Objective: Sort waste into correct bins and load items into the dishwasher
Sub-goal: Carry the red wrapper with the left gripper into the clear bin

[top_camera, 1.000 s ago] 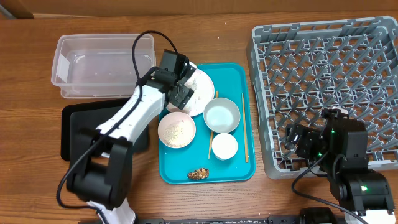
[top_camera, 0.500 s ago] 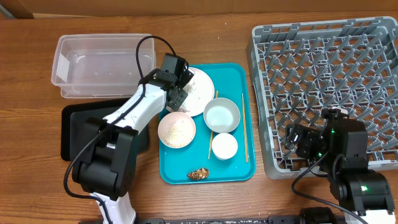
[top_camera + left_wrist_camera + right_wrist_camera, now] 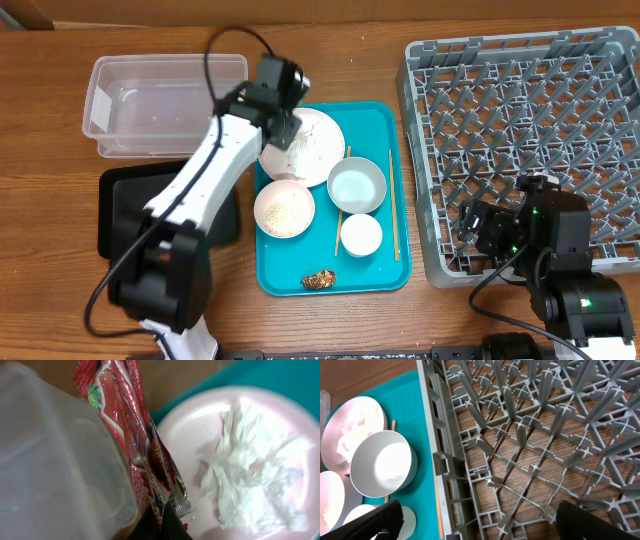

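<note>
Wooden table (image 3: 60, 300), red wrapper (image 3: 127, 430) clamped in left fingers (image 3: 167, 530), wrist view only

The wooden table (image 3: 330, 40) carries four things directly. At the far left stands a clear plastic tub (image 3: 150, 110) with rounded corners. Just in front of it lies a shallow black tray (image 3: 115, 215), partly covered by the left arm. A teal serving tray (image 3: 385, 125) sits in the middle. Close to its right edge is a large grey dish rack (image 3: 520, 110), and the wood grain shows through its lattice base.
</note>
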Robot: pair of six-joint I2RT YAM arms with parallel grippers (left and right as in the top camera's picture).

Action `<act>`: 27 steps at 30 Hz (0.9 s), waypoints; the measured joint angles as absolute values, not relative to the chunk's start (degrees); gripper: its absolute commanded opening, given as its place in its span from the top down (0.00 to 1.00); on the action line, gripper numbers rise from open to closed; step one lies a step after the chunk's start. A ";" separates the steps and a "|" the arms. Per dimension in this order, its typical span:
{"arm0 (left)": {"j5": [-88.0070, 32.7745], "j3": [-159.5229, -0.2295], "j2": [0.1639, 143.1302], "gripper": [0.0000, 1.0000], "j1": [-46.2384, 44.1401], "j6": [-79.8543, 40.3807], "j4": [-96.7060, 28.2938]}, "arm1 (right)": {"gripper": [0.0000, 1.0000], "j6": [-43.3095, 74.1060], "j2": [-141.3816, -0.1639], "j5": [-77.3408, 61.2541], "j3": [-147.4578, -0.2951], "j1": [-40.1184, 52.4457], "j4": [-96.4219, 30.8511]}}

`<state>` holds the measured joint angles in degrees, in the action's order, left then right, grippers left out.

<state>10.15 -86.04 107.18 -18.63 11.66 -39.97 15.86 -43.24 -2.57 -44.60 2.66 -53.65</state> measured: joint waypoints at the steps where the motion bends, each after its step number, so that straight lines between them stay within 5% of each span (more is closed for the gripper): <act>1: 10.15 -87.22 105.95 0.96 -18.33 10.72 -40.14 | 0.00 15.88 -43.24 -2.55 -44.60 2.66 -53.67; 6: 10.15 -89.62 100.77 0.96 -13.56 6.24 -39.62 | 0.00 15.86 -43.24 -2.57 -44.60 2.66 -53.69; 7: 10.15 -89.73 100.40 0.93 -12.03 5.41 -39.59 | 0.00 15.86 -43.24 -2.55 -44.60 2.66 -53.69; 9: 10.15 -89.76 100.29 0.71 -8.99 3.25 -39.64 | 0.00 15.88 -43.24 -2.57 -44.60 2.66 -53.69; 13: 9.26 -89.71 100.57 0.52 -4.03 -0.67 -39.48 | 0.00 15.88 -43.24 -2.55 -44.60 2.66 -53.69; 27: -7.81 -89.73 102.17 0.20 -10.50 -4.14 -39.24 | 0.00 15.90 -43.24 -2.55 -44.60 2.66 -53.69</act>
